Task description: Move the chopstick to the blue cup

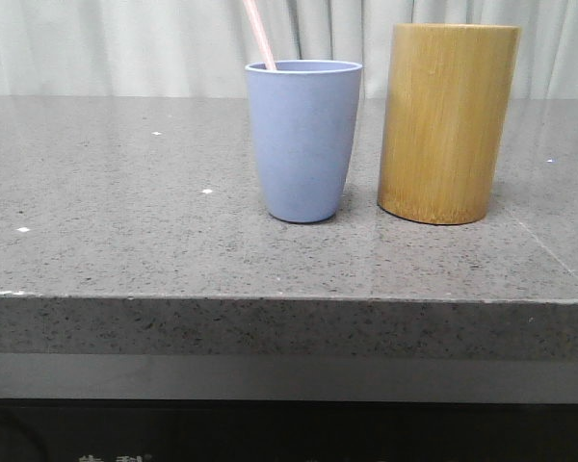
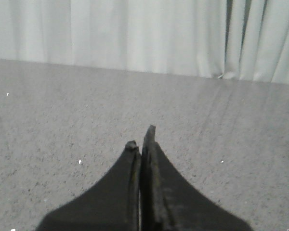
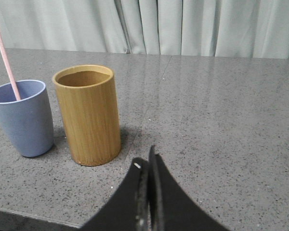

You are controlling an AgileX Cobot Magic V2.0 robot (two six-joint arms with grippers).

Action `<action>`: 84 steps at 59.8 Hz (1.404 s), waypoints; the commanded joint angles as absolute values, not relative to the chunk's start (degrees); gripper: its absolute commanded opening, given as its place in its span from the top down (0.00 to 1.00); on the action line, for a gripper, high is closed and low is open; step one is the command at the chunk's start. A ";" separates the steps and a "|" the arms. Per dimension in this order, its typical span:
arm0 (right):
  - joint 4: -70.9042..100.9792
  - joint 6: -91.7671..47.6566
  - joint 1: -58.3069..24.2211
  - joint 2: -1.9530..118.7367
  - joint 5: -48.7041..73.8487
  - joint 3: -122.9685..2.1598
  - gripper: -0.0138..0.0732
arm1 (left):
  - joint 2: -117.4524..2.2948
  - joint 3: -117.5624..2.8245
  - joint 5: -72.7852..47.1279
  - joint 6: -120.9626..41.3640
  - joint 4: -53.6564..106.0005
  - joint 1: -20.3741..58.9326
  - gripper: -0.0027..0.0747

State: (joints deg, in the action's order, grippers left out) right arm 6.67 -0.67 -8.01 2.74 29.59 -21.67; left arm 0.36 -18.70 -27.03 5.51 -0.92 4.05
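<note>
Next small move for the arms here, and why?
Probably none beyond holding both arms back. The thin pale pink chopstick already stands inside the matte periwinkle-blue cup, leaning on its rim. The tall yellow-brown bamboo holder looks empty from the right wrist view. The left hand and right hand are shut, holding nothing.

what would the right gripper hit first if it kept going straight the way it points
Probably nothing: the right gripper points past the bamboo holder over bare table toward the curtain.

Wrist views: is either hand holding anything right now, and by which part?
Nothing is held. The left hand and right hand are both shut on nothing; the thin pale pink chopstick stands in the matte light blue cup.
</note>
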 commanded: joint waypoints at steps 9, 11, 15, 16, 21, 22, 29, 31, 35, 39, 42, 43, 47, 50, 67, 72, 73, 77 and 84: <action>6.86 -1.17 -7.74 3.37 24.99 -22.98 0.94 | 1.73 -10.41 -15.23 6.07 0.42 1.82 0.99; 6.86 -1.17 -7.74 3.37 24.99 -22.98 0.94 | 1.73 -8.93 -14.23 6.07 0.42 1.82 0.99; 6.86 -1.17 -7.74 3.37 24.98 -22.98 0.94 | 1.73 -5.91 -12.40 6.07 0.42 1.82 0.99; 6.86 -1.17 -7.74 3.37 24.98 -22.98 0.94 | 1.73 -5.31 -12.11 6.07 0.42 1.82 0.99; 6.86 -1.17 -7.74 3.37 24.98 -22.98 0.94 | 1.73 -1.79 -10.05 6.07 0.42 1.82 0.99; 6.86 -1.17 -7.74 3.37 24.98 -22.98 0.94 | 1.73 -0.93 -9.34 6.07 0.42 1.82 0.99; 6.86 -1.17 -7.74 3.37 24.98 -22.98 0.94 | 1.73 0.31 -10.49 6.07 0.42 1.82 0.99; 6.86 -1.17 -7.74 3.37 24.98 -22.98 0.94 | 1.73 0.43 -10.13 6.07 0.42 1.82 0.99; 6.86 -1.17 -7.74 3.37 24.98 -22.98 0.94 | 1.73 0.54 -10.15 6.07 0.42 1.82 0.99; 6.86 -1.17 -7.74 3.37 24.98 -22.98 0.94 | 1.73 0.54 -10.27 6.07 0.42 1.82 0.99; 6.86 -1.17 -7.74 3.37 24.98 -22.98 0.94 | 1.73 0.54 -10.27 6.07 0.42 1.82 0.99; 6.86 -1.17 -7.74 3.37 24.98 -22.98 0.94 | 1.73 0.54 -10.27 6.07 0.42 1.82 0.99; 6.86 -1.17 -7.74 3.37 24.98 -22.98 0.94 | 1.73 0.54 -10.27 6.07 0.42 1.82 0.99; 6.86 -1.17 -7.74 3.37 24.98 -22.98 0.94 | 1.61 0.54 -10.27 6.07 0.42 1.82 0.99; 6.86 -1.17 -7.74 3.37 24.98 -22.98 0.94 | 1.61 0.54 -10.27 6.07 0.42 1.82 0.99; 6.86 -1.17 -7.74 3.37 24.98 -22.98 0.94 | 1.61 0.54 -10.27 6.07 0.42 1.82 0.99; 6.86 -1.17 -7.74 3.37 24.98 -22.98 0.94 | 1.61 0.54 -10.27 6.07 0.42 1.82 0.99; 6.86 -1.17 -7.74 3.37 24.98 -22.98 0.94 | 1.61 0.54 -10.27 6.07 0.42 1.82 0.99; 6.86 -1.17 -7.74 3.37 24.98 -22.98 0.94 | 1.61 0.54 -10.27 6.07 0.42 1.82 0.99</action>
